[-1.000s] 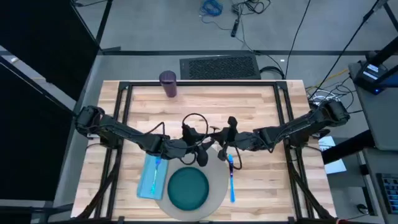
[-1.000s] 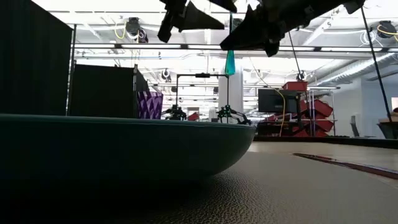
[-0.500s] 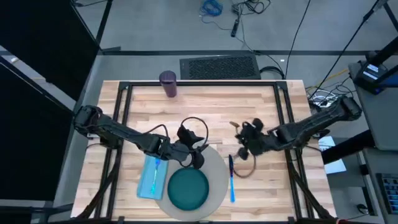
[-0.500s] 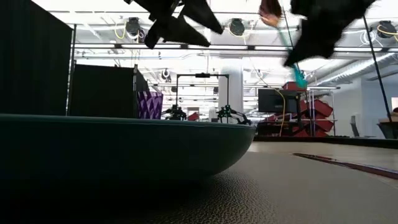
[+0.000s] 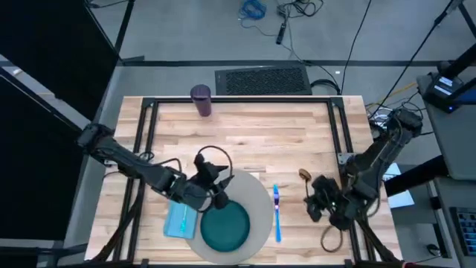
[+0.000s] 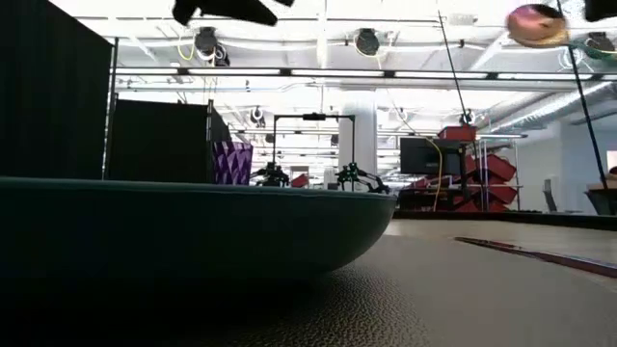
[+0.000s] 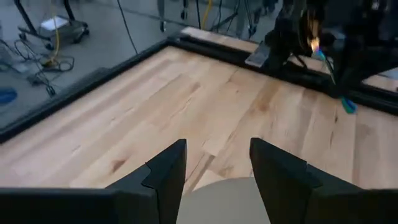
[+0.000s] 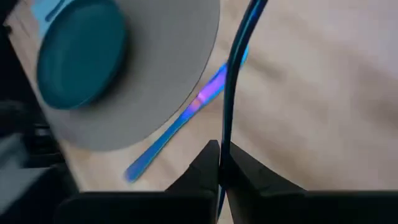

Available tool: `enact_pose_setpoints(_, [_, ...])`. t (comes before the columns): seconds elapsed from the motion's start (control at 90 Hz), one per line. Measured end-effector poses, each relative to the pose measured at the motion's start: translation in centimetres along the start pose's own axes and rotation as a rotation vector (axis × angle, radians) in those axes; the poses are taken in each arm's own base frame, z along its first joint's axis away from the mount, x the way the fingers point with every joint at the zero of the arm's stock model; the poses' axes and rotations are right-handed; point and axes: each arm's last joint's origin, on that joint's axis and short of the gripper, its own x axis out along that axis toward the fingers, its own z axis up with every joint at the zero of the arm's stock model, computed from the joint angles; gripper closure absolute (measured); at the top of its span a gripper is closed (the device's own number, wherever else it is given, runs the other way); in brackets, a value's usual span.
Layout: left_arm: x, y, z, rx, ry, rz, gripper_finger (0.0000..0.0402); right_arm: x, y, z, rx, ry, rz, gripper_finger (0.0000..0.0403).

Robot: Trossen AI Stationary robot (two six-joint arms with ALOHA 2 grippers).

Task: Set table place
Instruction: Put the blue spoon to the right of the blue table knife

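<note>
The table (image 5: pixel 245 130) is a pale wood plank top edged by a thin black frame. At its far edge, left of centre, stands a purple cup (image 5: pixel 201 100). Near the front edge lies a round grey mat (image 5: pixel 256 201). A light blue napkin (image 5: pixel 178 221) lies flat just left of the mat. A blue knife (image 5: pixel 277 214) lies along the mat's right rim.

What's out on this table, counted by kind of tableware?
plate: 1
cup: 1
knife: 1
fork: 1
spoon: 1, clamped by the right gripper above the table
napkin: 1
mat: 1
Total: 7
</note>
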Motion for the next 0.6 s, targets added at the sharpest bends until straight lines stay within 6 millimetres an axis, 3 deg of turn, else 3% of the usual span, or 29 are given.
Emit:
enact_pose_setpoints(0.156, [-0.7,-0.5,-0.2,0.01,-0.025,0.006,0.024,1.5,0.8,-3.0,0.138,0.043,0.028,0.0403])
enact_pose_setpoints(0.3, [-0.7,-0.5,-0.2,0.01,-0.025,0.006,0.0239,4.0,1.8,-5.1,0.184,0.051,0.048,0.0403])
enact_pose_setpoints(0.6, [-0.8,-0.6,-0.2,0.035,-0.014,-0.014,0.024,9.3,3.4,-6.4,0.277,0.097,0.093,0.0403])
